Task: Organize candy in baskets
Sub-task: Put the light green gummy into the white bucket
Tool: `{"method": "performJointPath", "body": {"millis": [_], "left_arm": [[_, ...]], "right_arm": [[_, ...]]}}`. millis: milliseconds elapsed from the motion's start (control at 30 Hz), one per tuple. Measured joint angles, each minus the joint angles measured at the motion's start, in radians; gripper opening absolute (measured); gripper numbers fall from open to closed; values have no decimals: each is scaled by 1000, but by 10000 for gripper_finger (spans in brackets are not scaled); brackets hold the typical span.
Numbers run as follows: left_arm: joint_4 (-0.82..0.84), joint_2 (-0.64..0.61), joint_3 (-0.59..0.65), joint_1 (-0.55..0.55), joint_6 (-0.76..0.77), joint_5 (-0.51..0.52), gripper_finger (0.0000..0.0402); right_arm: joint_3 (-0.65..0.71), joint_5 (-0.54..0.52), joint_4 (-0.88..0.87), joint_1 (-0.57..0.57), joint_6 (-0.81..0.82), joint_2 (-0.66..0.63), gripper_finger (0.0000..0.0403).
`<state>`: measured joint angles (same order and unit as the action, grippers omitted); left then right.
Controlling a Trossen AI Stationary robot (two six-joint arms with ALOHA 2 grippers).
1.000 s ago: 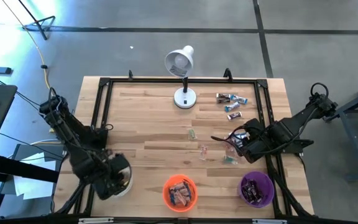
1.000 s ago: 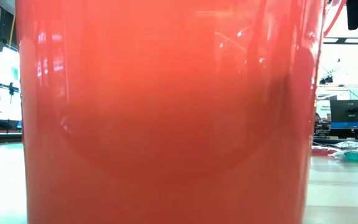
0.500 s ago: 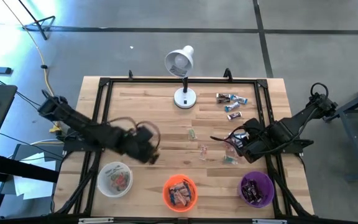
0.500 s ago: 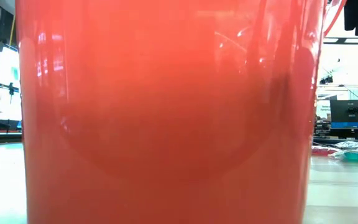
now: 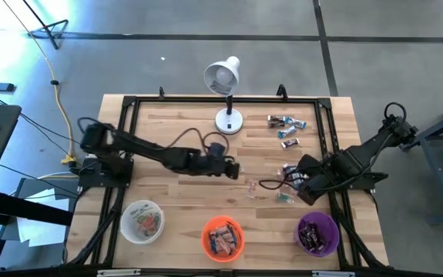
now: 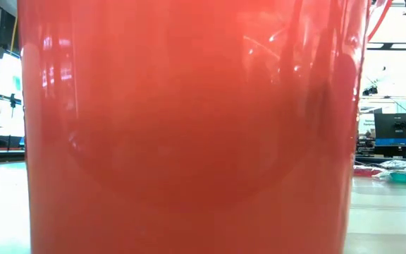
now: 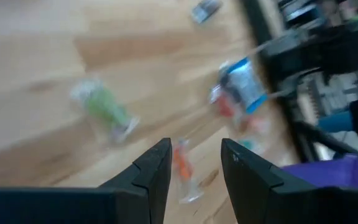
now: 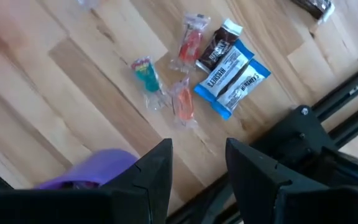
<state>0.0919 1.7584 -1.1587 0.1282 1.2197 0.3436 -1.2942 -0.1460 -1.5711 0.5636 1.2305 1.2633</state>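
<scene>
Small wrapped candies lie loose on the wooden table: a far-right group (image 5: pixel 286 127) and a few mid-right ones (image 5: pixel 251 186). Three baskets stand along the near edge: white (image 5: pixel 142 221), orange (image 5: pixel 222 237) and purple (image 5: pixel 318 233), each with candy inside. My left gripper (image 5: pixel 235 169) is open above the table's middle. In its wrist view (image 7: pixel 194 162) an orange candy (image 7: pixel 182 163) lies past the fingers and a green one (image 7: pixel 103 106) off to one side. My right gripper (image 8: pixel 197 158) is open and points down over blue-wrapped bars (image 8: pixel 232 78) and small candies (image 8: pixel 182 102).
A white desk lamp (image 5: pixel 225 92) stands at the far middle. A black frame (image 5: pixel 129 104) borders the table. The orange basket (image 6: pixel 189 127) fills the low view and hides the table behind it. Bare wood lies at the table's left and centre.
My left gripper has swung from over the white basket at the near left toward the table's middle and right, turning as it went. It stays open. My right gripper has rolled a little in place.
</scene>
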Motion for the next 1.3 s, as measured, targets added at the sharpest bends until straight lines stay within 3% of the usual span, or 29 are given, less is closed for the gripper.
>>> {"method": "performJointPath", "body": {"millis": [267,600,867,1100,1300], "left_arm": [[31,181,-142,-25,96,-29,127],[432,229,-353,-106,46,-21,126],[444,258,-367,-143,-3,-151,126],[439,277,-367,-141,101,-155,126],[442,277,-366,-128,163,-132,126]], "right_arm": [[0,52,0,-1,-157,0,144],[0,51,1,-49,-245,-24,144],[0,12,0,-129,-202,-109,144],[9,-18,2,-133,-292,-151,144],[114,-5,0,-134,-304,-246,144]]}}
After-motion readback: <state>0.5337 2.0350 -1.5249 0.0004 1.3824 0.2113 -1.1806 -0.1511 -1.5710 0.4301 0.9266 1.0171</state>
